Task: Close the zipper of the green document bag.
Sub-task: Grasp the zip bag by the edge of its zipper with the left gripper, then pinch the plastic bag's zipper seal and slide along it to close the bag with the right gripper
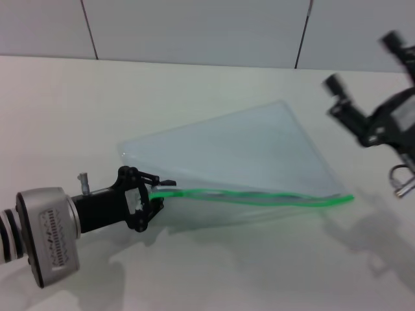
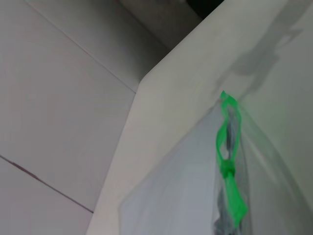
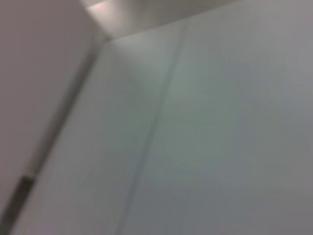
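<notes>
The green document bag (image 1: 246, 149) is a clear pale-blue pouch on the white table, with its near long edge lifted. The zipper (image 1: 259, 197) runs along that edge as a wavy bright green strip. My left gripper (image 1: 157, 194) is at the strip's left end and shut on it. In the left wrist view the zipper (image 2: 234, 196) is one solid band close by. At a thicker green knot, possibly the slider (image 2: 227, 169), it splits into two strands. My right gripper (image 1: 362, 61) hangs raised at the right, away from the bag, its two fingers spread apart.
The white table (image 1: 58, 116) reaches back to a tiled wall (image 1: 194, 26). The right wrist view shows only a pale panelled surface (image 3: 220, 122). The table edge (image 2: 142, 83) shows beyond the bag in the left wrist view.
</notes>
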Controlling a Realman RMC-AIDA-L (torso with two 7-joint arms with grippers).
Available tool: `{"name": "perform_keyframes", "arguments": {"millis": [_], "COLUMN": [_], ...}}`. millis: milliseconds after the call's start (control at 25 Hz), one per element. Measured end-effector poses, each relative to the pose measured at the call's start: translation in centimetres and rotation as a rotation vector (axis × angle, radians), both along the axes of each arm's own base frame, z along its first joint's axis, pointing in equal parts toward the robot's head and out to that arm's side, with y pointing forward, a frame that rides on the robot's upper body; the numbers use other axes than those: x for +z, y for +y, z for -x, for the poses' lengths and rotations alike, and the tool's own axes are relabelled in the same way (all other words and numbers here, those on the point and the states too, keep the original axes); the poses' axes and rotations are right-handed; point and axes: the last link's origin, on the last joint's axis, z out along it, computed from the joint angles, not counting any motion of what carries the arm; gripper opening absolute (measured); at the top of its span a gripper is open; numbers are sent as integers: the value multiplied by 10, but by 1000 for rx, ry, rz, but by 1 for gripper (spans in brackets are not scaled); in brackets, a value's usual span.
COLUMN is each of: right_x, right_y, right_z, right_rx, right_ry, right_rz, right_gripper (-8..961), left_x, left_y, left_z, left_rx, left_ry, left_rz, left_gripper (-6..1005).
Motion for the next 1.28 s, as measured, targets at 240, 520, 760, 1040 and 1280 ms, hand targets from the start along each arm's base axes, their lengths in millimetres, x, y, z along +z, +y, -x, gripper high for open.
{"name": "perform_keyframes", "arguments": {"millis": [240,520,760,1040,1280], "right_x": [-30,-62,-83,-106,-112], "right_y": [9,17,22,25,26], "right_z": [25,43,50,63,70], "right_rx": [177,298,339,323,313], "right_ry": [-200,-417,-559,-639,-650], "right_rz": [172,290,344,401,438], "right_gripper": [881,882,881,878,854], "left_x": [4,4,10,24,30], "left_y": [4,7,6,2,-6], "left_z": [-2,-6,-9,0,14], "left_rx": [4,-12,-34,7,56], "left_ry": [-23,-29,-53,-73,-63], "left_rz": [-36,-32,-6,20,41], "left_gripper": [75,57,56,56,56]}}
